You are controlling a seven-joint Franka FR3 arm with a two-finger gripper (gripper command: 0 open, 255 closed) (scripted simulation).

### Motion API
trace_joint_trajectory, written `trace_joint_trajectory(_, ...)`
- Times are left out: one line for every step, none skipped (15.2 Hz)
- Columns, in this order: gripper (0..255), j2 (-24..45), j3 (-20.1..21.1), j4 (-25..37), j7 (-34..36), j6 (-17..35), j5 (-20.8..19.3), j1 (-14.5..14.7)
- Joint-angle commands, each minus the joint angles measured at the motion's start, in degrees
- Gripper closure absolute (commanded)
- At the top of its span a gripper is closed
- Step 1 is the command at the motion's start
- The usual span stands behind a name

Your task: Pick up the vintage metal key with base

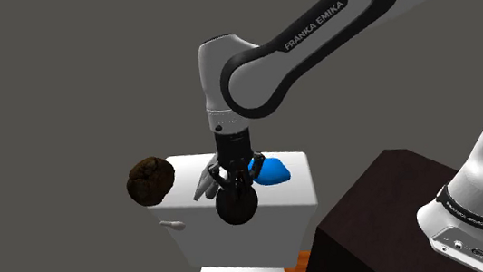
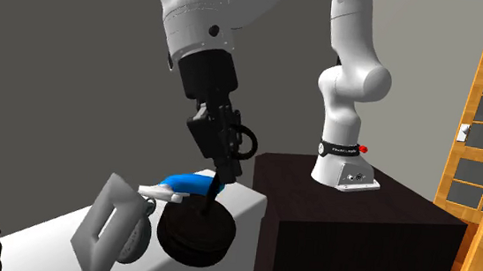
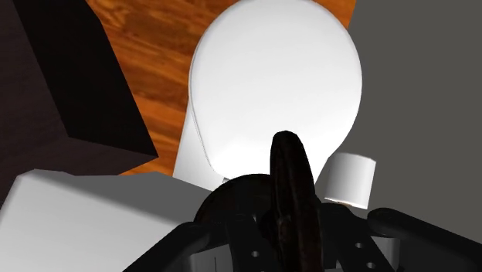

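Note:
The key is a dark metal piece with a ring top (image 2: 244, 144) and a thin shaft standing in a round black base (image 2: 197, 233). My gripper (image 2: 222, 160) is shut on its upper part, above the white toilet tank (image 1: 279, 211). In the shoulder view the gripper (image 1: 233, 180) points down with the base (image 1: 236, 207) just under it, in front of the tank's front edge. In the wrist view the key's dark ring (image 3: 294, 185) stands between the fingers (image 3: 197, 249), with the base (image 3: 235, 205) beyond it. Whether the base touches the tank I cannot tell.
On the tank top lie a blue object (image 1: 273, 170), a grey angular object (image 2: 113, 222) and a brown lumpy ball (image 1: 150, 179) at the shoulder view's left end. The white toilet lid (image 3: 278, 77) is below. The dark stand (image 2: 356, 228) is close beside the tank.

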Motion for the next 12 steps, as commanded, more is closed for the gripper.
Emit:
trace_joint_trajectory(255, -0.9, 0.1, 0.6, 0.0, -1.4, 0.3, -0.2)
trace_joint_trajectory(255, -1.3, 0.1, 0.9, 0.1, -2.1, 0.4, -0.3)
trace_joint_trajectory(255, -1.7, 0.1, 1.3, 0.2, -2.8, 0.5, -0.4)
trace_joint_trajectory(255, -2.1, 0.2, 1.6, 0.2, -3.5, 0.7, -0.4)
trace_joint_trajectory(255, -2.5, 0.2, 2.0, 0.3, -4.2, 0.8, -0.5)
trace_joint_trajectory(255, -2.9, 0.2, 2.3, 0.4, -5.0, 0.9, -0.6)
trace_joint_trajectory(255, -3.3, 0.2, 2.7, 0.4, -5.7, 1.0, -0.6)
trace_joint_trajectory(255, -3.7, 0.2, 3.1, 0.5, -6.4, 1.1, -0.7)
trace_joint_trajectory(255, -4.0, 0.2, 3.5, 0.6, -7.1, 1.2, -0.8)
trace_joint_trajectory(255, -4.3, 0.2, 3.9, 0.7, -7.8, 1.3, -0.8)
trace_joint_trajectory(255, -4.4, 0.2, 4.0, 0.7, -7.9, 1.3, -0.8)
trace_joint_trajectory(255, -4.4, 0.2, 4.0, 0.7, -7.9, 1.3, -0.8)
